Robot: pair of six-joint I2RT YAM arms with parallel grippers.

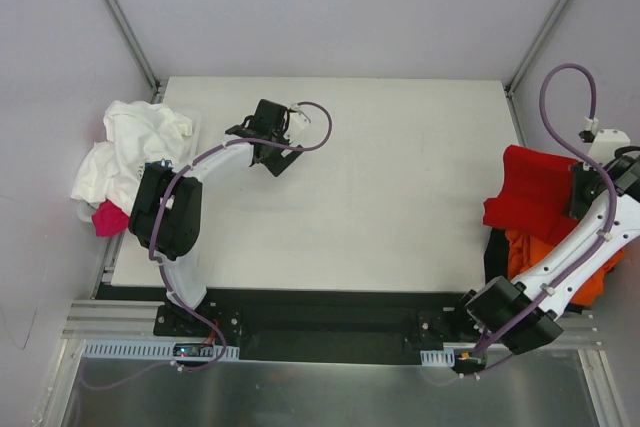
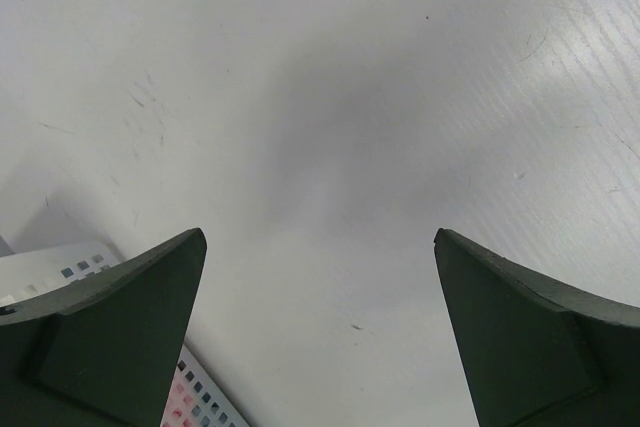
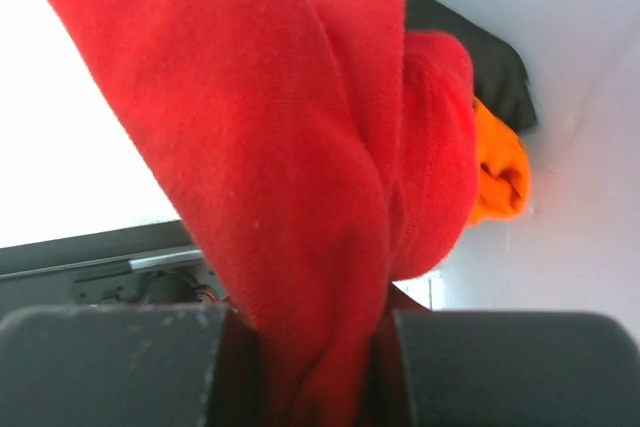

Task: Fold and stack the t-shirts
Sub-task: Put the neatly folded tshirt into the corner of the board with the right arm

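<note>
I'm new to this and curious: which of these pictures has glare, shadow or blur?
Right wrist view: blown-out white glare left of the red t-shirt. Left wrist view: a soft grey shadow across the table. Top view: evenly lit and sharp.

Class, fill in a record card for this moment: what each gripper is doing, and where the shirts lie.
left gripper: open, holding nothing, over the table
right gripper: shut on the red t-shirt, at the table's right edge
right pile: orange t-shirt and dark shirt, beside the red one
left pile: white shirts and pink shirt, bunched at the left edge
neatly folded shirts: none visible
</note>
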